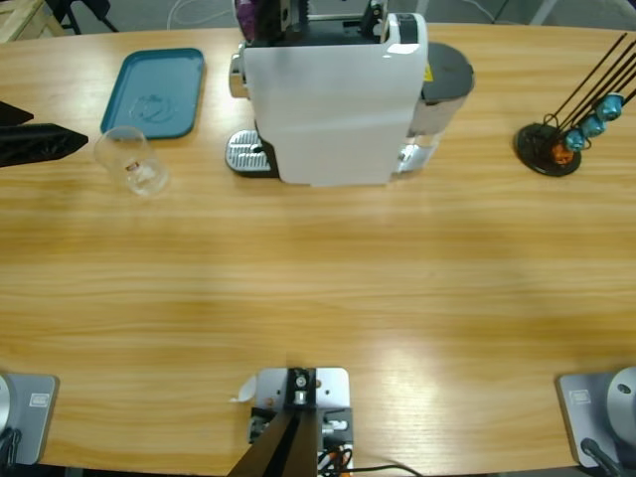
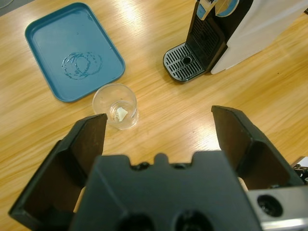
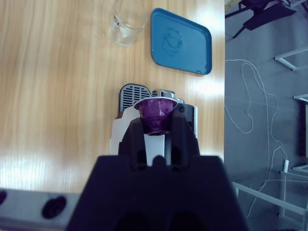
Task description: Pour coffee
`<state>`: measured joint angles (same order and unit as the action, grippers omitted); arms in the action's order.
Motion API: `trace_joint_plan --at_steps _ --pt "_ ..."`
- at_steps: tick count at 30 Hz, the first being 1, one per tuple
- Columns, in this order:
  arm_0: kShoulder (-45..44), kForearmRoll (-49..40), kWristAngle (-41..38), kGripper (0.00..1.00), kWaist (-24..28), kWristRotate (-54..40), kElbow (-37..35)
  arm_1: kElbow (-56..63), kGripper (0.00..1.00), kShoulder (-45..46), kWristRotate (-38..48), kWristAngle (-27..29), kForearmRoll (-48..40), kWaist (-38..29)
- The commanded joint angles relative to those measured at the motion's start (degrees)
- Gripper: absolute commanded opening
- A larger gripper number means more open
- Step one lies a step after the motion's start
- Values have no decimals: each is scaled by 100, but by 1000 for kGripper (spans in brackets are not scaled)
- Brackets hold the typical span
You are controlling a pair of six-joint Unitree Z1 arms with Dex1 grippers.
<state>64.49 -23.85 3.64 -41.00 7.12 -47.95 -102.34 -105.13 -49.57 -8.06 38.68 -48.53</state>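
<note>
So the right hand is clamped on a purple capsule, right above the machine. Light, thin foil, easily crushed, so grip under the rim. Left hand is wide open and empty, glass just ahead. No coffee visible yet.

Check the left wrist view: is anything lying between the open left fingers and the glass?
Nothing. In the left wrist view only bare wooden table separates the left gripper from the glass, beside the blue tray.
</note>
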Motion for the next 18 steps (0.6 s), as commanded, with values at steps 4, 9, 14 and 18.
trace_joint_plan --at_steps 4,9,14,18 --pt "155 -67 -92 945 -48 -53 181 -58 0 -446 -81 92 -95 337" --pt "196 -59 -92 945 -46 -53 174 -51 0 -426 -97 64 -97 485" --pt "196 -60 -92 945 -48 -53 172 -58 0 -535 -90 8 -125 485" --pt "187 -60 -92 945 -48 -53 176 -53 0 -616 -88 -21 -141 485"
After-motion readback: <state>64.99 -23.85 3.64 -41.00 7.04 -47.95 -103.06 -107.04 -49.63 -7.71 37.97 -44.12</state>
